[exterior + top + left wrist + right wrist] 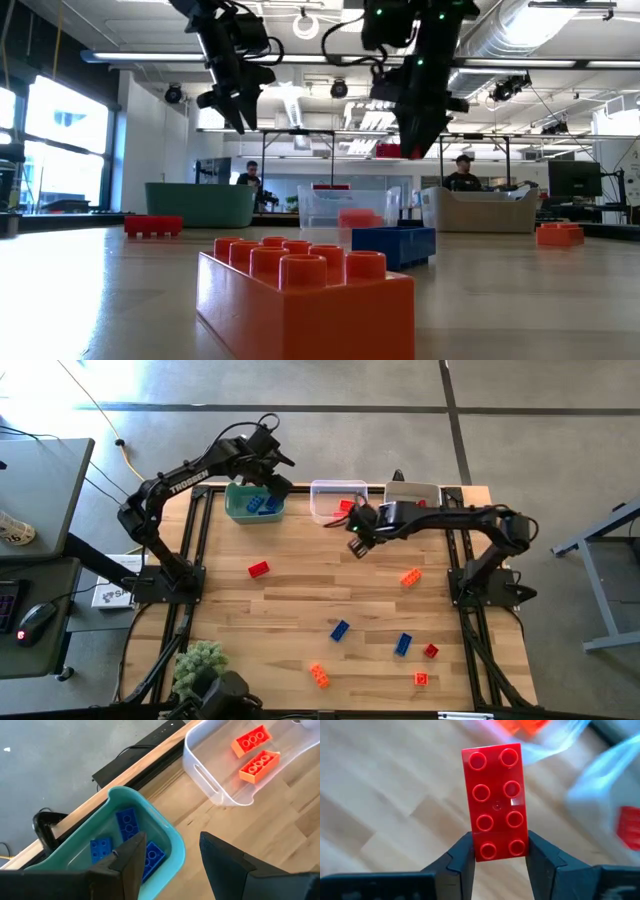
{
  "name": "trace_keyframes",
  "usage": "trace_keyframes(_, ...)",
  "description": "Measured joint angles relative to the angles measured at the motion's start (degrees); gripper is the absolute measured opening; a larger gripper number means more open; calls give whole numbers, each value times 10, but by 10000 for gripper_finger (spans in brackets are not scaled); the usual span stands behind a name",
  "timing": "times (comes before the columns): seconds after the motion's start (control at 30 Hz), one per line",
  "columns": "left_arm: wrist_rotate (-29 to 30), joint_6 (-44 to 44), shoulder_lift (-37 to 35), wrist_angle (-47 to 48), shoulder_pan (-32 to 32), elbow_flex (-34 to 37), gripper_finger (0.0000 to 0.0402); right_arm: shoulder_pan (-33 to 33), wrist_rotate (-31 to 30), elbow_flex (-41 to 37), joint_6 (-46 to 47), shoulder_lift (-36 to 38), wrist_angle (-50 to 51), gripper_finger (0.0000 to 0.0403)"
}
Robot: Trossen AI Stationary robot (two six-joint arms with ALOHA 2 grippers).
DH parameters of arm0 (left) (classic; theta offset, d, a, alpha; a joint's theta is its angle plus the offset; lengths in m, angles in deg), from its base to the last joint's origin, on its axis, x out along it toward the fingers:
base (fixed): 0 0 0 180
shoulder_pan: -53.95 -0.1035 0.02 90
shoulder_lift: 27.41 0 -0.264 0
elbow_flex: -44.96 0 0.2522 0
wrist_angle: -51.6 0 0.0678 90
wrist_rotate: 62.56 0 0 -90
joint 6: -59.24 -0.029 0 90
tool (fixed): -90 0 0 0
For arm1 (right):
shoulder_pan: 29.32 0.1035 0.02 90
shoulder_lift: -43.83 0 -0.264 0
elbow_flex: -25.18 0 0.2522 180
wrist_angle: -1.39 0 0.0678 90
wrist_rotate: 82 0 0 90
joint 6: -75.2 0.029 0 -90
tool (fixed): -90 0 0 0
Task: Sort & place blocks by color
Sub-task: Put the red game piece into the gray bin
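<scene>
High view: right end effector [357, 546] clamps red block [496, 801] beside clear bin [322, 501]; left end effector's [274, 486] fingers apart.

The tabletop's [300, 600] middle lies open, one red block [259, 569] on its left side. Along the far edge the teal bin [240, 508], clear bin [325, 503] and grey bin [412, 493] stand near each other, with both arms overhead.

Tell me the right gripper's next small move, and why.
Probably carry on over the grey bin and open. The right gripper is shut on a red block, and that bin's edge is just beyond it, already holding a red block.
</scene>
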State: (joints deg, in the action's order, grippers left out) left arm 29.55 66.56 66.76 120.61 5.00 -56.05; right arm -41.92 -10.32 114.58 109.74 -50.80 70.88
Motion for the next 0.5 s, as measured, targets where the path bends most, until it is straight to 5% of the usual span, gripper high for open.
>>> trace_keyframes(0.23,0,1,0,0,28,0,172,-60,-80,0,-25,54,88,115)
trace_keyframes(0.5,0,36,0,0,81,0,172,-160,-53,-92,-80,106,52,115)
